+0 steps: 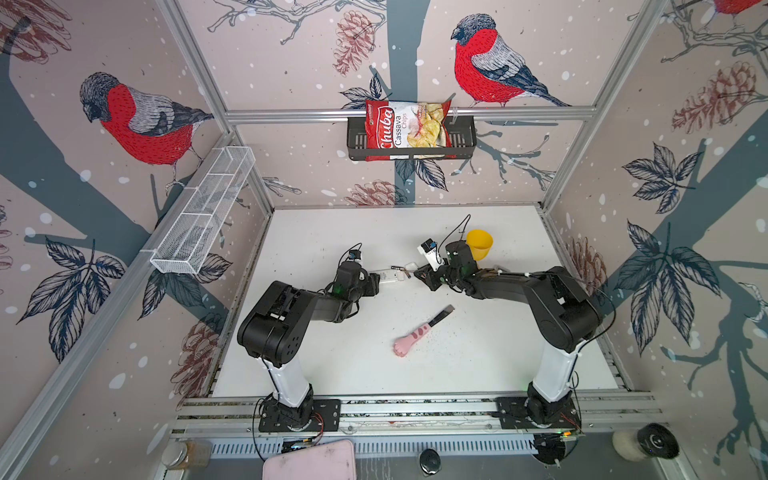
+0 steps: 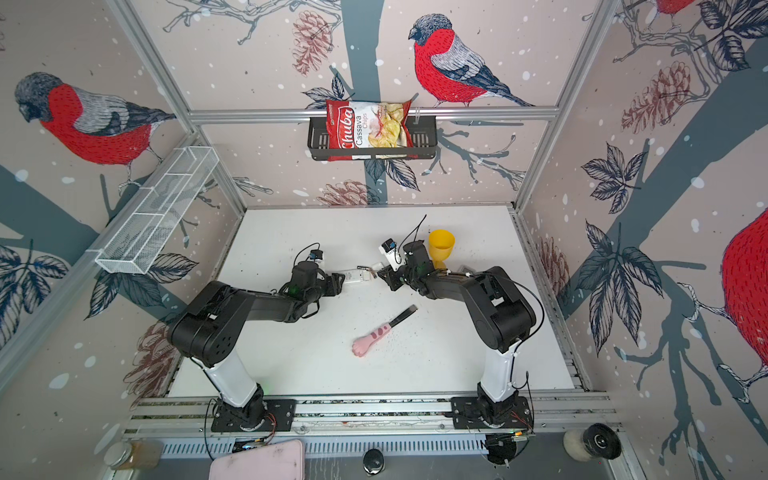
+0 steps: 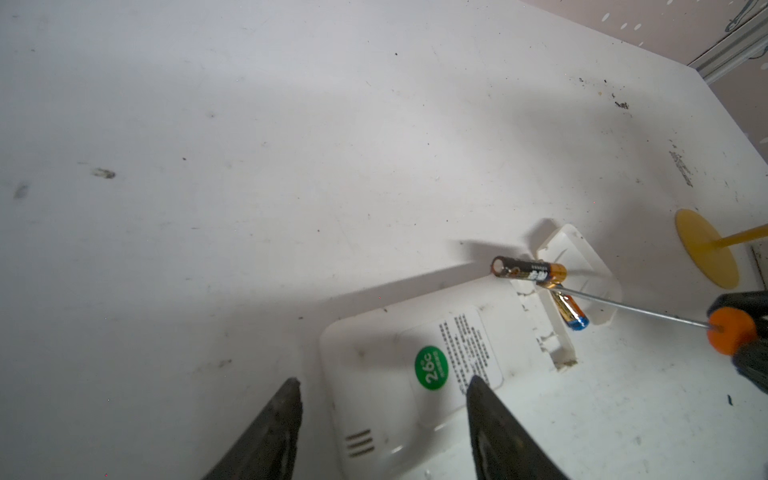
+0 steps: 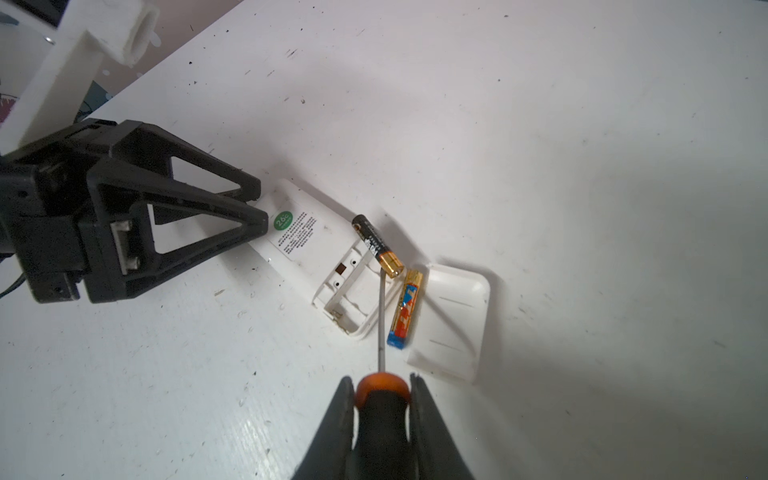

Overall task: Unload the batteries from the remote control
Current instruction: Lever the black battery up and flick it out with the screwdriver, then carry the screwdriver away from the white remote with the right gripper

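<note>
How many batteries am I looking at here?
2. A black-and-gold battery leans on the rim of the remote control's open compartment, at the screwdriver's tip; an orange-and-blue battery lies on the table between it and the detached cover. None seems hidden.

In both top views the batteries point(image 1: 398, 269) are too small to tell apart, and the left gripper point(image 1: 378, 283) hides the remote control's point(image 1: 390, 277) end toward the counter's left edge. The left wrist view cuts off the yellow cup point(image 3: 706, 253) partway along its stem, and also the screwdriver point(image 3: 729, 337) handle. There the orange-and-blue battery point(image 3: 571, 314) is partly hidden behind the black-and-gold battery and the screwdriver's shaft. The label's point(image 4: 297, 237) print is unreadable.
</note>
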Action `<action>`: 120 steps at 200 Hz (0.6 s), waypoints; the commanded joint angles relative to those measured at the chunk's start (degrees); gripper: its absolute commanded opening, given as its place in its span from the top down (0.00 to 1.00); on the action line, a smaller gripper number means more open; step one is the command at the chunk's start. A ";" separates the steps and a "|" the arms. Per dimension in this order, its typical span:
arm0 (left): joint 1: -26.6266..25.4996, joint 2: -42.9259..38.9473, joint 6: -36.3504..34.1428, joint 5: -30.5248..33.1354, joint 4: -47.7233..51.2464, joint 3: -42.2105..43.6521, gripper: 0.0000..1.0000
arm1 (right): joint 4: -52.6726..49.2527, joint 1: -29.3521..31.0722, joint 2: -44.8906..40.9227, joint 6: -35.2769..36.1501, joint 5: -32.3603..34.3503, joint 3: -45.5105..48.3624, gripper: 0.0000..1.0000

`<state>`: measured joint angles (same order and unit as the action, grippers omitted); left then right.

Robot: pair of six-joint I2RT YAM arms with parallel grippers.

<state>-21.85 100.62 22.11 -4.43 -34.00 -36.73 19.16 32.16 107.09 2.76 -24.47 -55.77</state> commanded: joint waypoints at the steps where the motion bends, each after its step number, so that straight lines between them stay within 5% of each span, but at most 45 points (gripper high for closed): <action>1: 0.11 -0.08 -0.53 -0.08 -0.26 -0.01 0.37 | 1.01 -0.08 -0.17 -0.57 -0.49 -0.71 1.00; 74: 0.13 -0.56 -0.11 -0.28 -0.65 0.56 0.37 | 4.40 -3.83 0.92 -5.73 -5.50 -4.75 1.00; 120: 0.05 -2.34 0.75 -0.43 -1.37 2.32 0.36 | -5.32 -5.02 15.48 -7.88 5.27 -26.64 1.00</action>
<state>-21.85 99.44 22.28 -4.45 -34.06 -35.20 18.26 27.24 117.16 -3.29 -25.15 -74.13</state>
